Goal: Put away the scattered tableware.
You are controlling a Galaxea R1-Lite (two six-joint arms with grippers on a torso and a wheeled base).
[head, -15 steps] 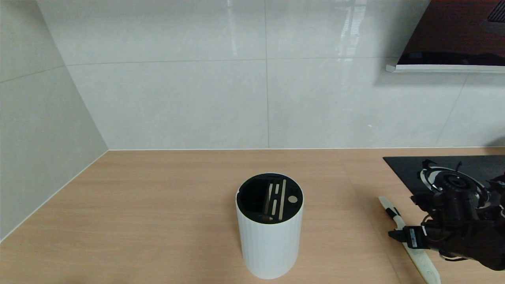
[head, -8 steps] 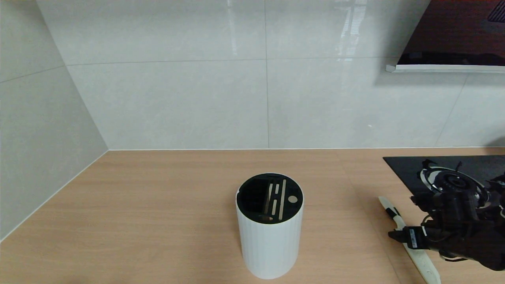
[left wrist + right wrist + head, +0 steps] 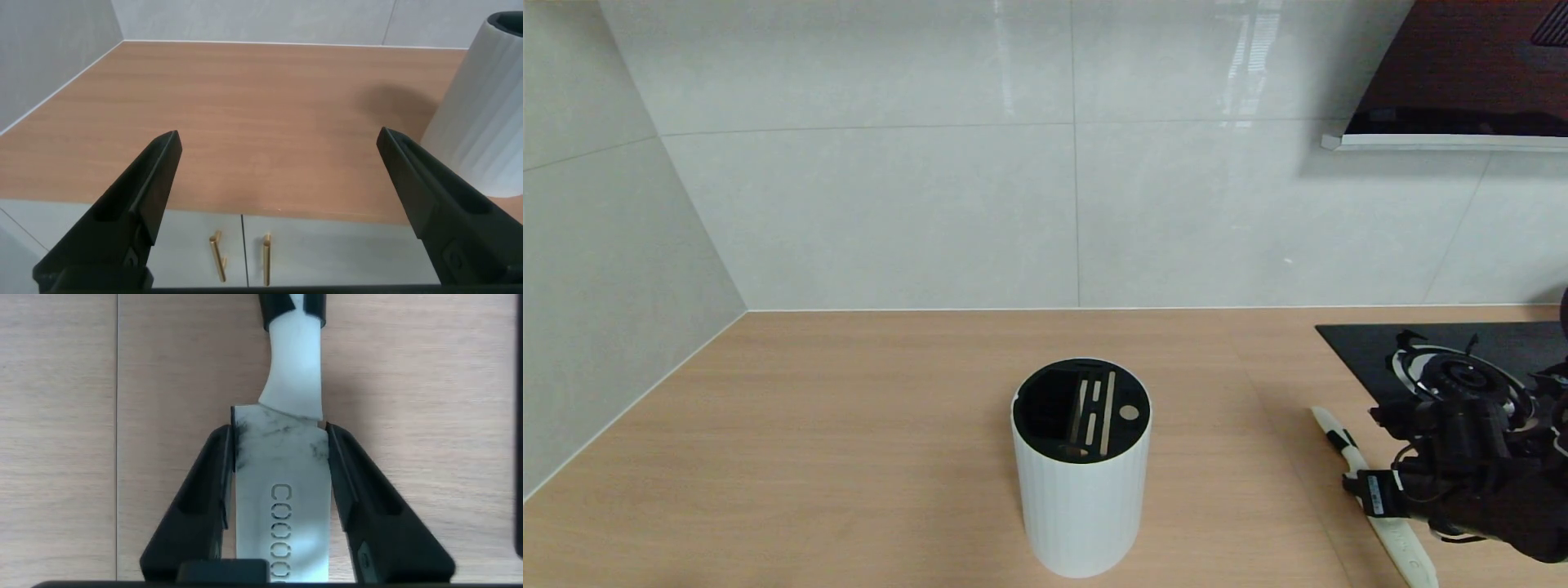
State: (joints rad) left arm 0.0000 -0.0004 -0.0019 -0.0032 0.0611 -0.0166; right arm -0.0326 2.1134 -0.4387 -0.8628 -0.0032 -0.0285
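Vs 1 s ago: right gripper [image 3: 1380,494] has closed on the knife. Holder [image 3: 1082,490] unchanged, mid-counter near the front edge. Knife is by the hob's [image 3: 1356,343] front-left corner. Right wrist cam adds: jaws press on both blade edges, pinching the knife. Left wrist cam: left gripper [image 3: 278,163] spread wide over the front edge, holder beside it.
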